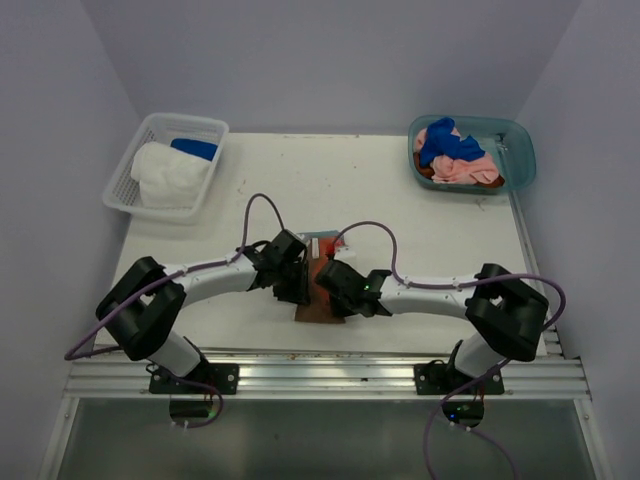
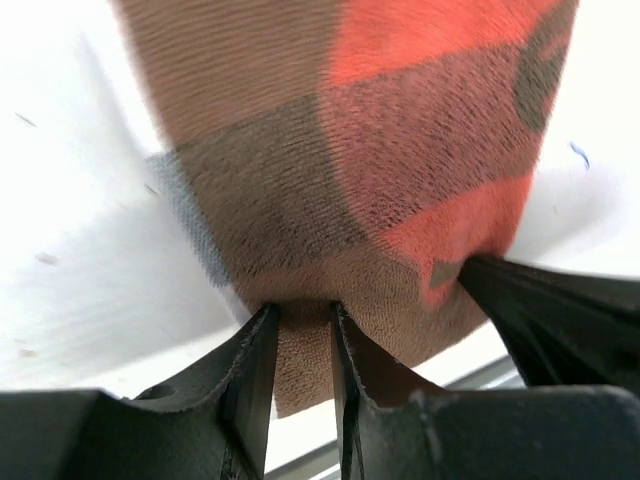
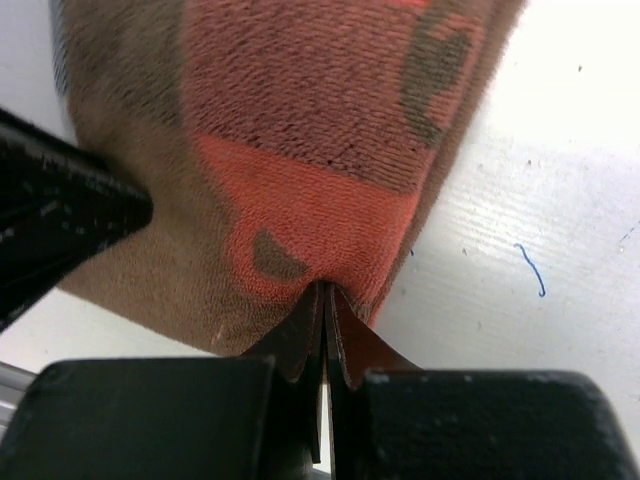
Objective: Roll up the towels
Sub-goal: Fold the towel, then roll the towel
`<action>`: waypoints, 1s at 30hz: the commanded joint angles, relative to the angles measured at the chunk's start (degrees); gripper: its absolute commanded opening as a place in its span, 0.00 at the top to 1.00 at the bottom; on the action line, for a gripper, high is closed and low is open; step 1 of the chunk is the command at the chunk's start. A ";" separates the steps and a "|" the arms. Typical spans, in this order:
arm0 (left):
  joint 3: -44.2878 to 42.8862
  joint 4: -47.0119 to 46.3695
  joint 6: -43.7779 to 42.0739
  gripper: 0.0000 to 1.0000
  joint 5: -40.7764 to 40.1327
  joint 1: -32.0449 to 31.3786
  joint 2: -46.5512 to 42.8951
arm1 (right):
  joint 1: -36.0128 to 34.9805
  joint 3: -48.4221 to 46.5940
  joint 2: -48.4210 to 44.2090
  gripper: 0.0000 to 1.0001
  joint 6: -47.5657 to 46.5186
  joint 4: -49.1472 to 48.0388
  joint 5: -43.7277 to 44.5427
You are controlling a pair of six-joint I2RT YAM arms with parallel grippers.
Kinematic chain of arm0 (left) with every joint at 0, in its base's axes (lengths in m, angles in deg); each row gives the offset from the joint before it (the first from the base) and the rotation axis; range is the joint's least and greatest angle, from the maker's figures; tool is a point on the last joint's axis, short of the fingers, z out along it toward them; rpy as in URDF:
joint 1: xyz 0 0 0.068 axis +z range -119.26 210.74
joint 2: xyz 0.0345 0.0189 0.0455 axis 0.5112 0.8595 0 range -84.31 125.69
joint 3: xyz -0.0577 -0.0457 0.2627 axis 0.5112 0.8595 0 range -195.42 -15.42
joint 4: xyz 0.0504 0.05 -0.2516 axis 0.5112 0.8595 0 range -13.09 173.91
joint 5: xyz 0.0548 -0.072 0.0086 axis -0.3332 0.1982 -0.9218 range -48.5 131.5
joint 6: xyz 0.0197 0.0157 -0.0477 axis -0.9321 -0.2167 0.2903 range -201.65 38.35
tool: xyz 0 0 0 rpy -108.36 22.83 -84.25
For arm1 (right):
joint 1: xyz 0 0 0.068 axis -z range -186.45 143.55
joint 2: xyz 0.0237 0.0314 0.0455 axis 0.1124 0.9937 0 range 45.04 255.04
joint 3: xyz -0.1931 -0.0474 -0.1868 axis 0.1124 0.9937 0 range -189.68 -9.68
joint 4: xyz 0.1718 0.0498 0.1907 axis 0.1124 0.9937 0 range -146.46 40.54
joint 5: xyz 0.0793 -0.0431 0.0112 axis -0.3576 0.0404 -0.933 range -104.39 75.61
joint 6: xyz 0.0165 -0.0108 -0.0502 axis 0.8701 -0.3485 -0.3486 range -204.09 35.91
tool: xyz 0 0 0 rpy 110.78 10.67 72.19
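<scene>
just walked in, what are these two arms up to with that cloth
Both arms are working on one brown and orange towel lying mid-table. The left gripper, part open, and the right gripper, shut, are near its near edge, side by side, apparently about to start a roll. The white basket holds a white towel and a blue towel. The teal tub holds a heap of blue and pink towels.

I count two arms, the left arm (image 1: 205, 275) and the right arm (image 1: 430, 292). Two containers: one basket (image 1: 124, 172) upper left, one tub (image 1: 522, 150) upper right. Towels: one brown towel (image 2: 250, 200) at centre, two blue, the basket's blue towel (image 1: 193, 148) and the tub's blue towel (image 1: 440, 140), one white bundle (image 1: 168, 178), one pink heap (image 1: 465, 170).
</scene>
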 commanded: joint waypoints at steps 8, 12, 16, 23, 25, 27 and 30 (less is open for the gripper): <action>-8.43 7.81 -8.40 0.65 -6.71 4.24 -6.51 | 0.92 -4.75 -3.63 0.92 -2.73 2.90 3.08; -3.16 7.20 -7.44 0.62 -2.85 4.16 -11.10 | 0.83 -1.32 -7.86 0.82 -2.74 2.37 1.33; 4.04 2.12 -5.07 0.45 1.89 4.07 -13.12 | 0.39 1.92 -9.27 0.72 -0.28 1.06 -2.36; 8.54 -3.26 -2.86 0.49 3.05 3.89 -12.08 | 0.30 5.54 -9.89 0.67 4.20 -1.76 -4.83; 8.89 -3.70 -2.95 0.51 3.57 3.98 -11.11 | 0.30 6.15 -9.18 0.67 5.34 -2.54 -5.35; 9.24 -4.14 -2.86 0.53 3.66 3.89 -10.14 | 0.21 6.51 -9.01 0.67 5.70 -3.07 -5.53; 9.60 -4.41 -2.86 0.55 3.66 3.89 -9.61 | 0.13 6.86 -9.71 0.66 5.97 -4.04 -5.62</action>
